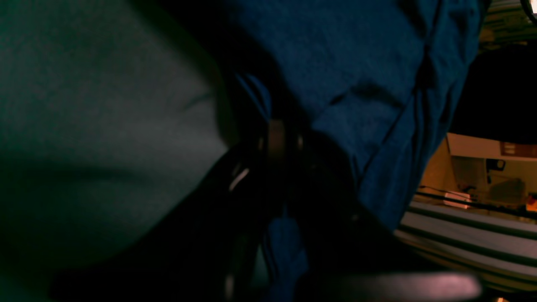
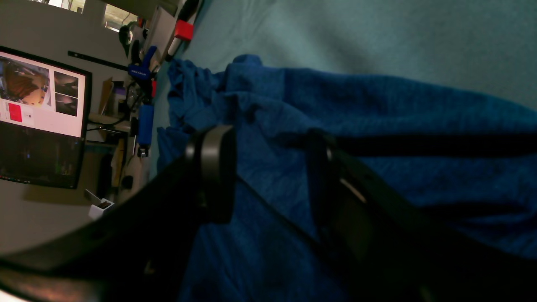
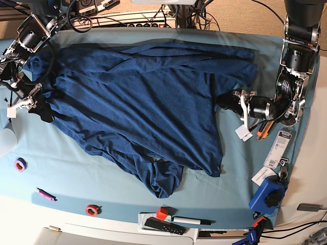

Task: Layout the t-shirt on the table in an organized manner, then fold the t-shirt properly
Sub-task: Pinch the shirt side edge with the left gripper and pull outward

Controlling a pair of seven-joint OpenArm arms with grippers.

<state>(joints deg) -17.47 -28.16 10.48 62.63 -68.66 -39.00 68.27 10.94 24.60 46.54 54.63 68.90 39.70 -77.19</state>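
We are seeing the left arm reaching in low from the right side of the base view, its forearm lying nearly level over the table (image 3: 102,184), with the left claw (image 3: 224,100) at the shirt's edge. Its jaws are pressed together and pinching a fold of the t-shirt (image 3: 143,107); in the left wrist view blue cloth (image 1: 356,84) is bunching between and above the dark fingers (image 1: 275,138). The right arm is bending down at the far left of the base view, and the right claw (image 3: 43,109) is hovering over the shirt's left border. In the right wrist view its fingers (image 2: 214,172) are standing spread apart with blue fabric (image 2: 377,117) lying beneath and between them; we cannot tell whether they are touching it.

The table is wearing a light teal cloth with white edges. Along its near edge we are noticing a purple tape ring (image 3: 20,164), a pink marker (image 3: 45,194), a red tape ring (image 3: 92,209), a small red block (image 3: 162,213) and a black remote (image 3: 163,226). A blue clamp (image 3: 267,195) is sitting at the right corner. A lit monitor (image 2: 40,117) is showing in the right wrist view.

The t-shirt is lying spread but rumpled across the middle of the table, spanning from one claw to the other, a crumpled corner trailing toward the near edge.
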